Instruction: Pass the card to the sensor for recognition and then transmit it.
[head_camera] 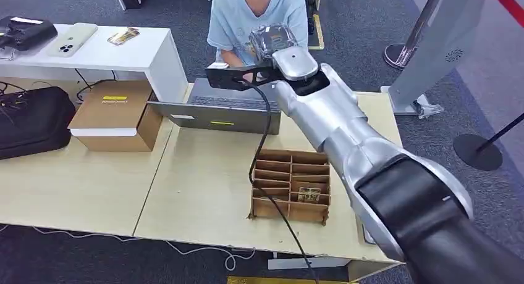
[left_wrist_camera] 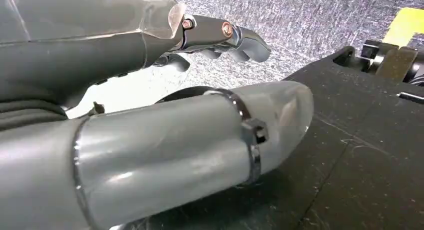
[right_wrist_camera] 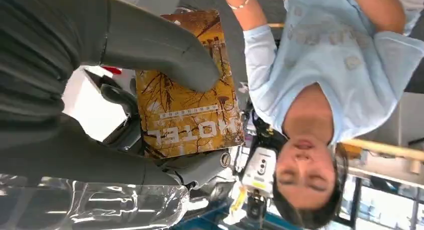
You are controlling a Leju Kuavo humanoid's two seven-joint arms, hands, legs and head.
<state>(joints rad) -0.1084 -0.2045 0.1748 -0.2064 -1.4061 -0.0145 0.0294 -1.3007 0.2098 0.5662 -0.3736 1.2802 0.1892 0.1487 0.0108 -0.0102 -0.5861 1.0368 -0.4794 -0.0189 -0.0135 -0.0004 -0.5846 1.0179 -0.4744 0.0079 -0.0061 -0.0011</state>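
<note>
The robot's right arm reaches up through the middle of the head view, and its right hand (head_camera: 276,46) sits near the top centre of the frame, just in front of a person in a light blue shirt (head_camera: 256,15) seated behind the surface (head_camera: 198,191). In the right wrist view the hand (right_wrist_camera: 150,85) is clamped on the card (right_wrist_camera: 187,97): the thick grey thumb presses across its face and darker fingers back it from behind. The card is golden yellow with dark branch patterns and the word HOTEL printed on it, and it lies left of centre in that frame, held up toward the person.

In the left wrist view the left hand (left_wrist_camera: 165,115) shows against grey carpet and a dark panel, holding nothing; its thumb and fingers stand apart.

On the pale wooden surface, a cardboard divider box (head_camera: 290,185) with several compartments sits right of centre in the lower half of the head view, and one compartment holds something card-like. A grey laptop (head_camera: 216,108) lies at centre, with a brown carton (head_camera: 114,114) to its left. A black bag (head_camera: 31,120) rests at the left edge, and a phone (head_camera: 73,38) lies on a white desk at upper left.
</note>
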